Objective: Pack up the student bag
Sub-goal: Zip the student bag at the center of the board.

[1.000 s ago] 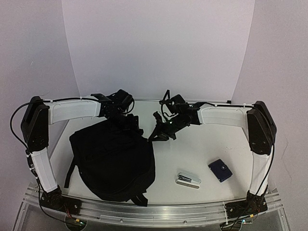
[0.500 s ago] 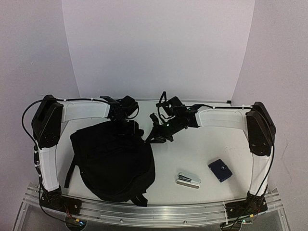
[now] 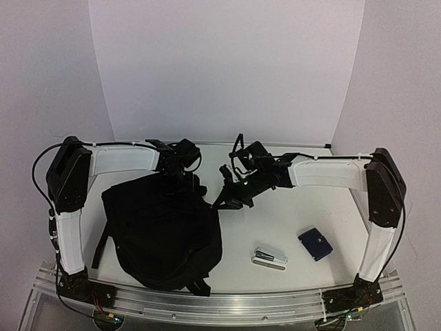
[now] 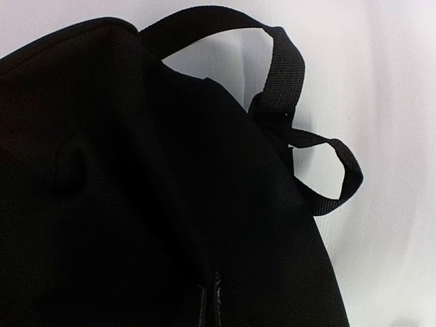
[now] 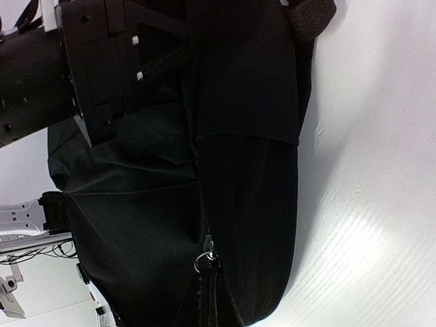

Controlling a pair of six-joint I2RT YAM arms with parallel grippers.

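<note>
Barely begun: still to open zipped bag (image 3: 162,231), load blue case (image 3: 315,243) and stapler (image 3: 269,258) off surface (image 3: 303,207). With both jaws pressed together; pinch on bag unclear.

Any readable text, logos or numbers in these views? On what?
No text can be read in any view.
student bag: plain black fabric, no label visible.
blue case: any marking too small to read.
white-and-black item: any print too small to read.
</note>
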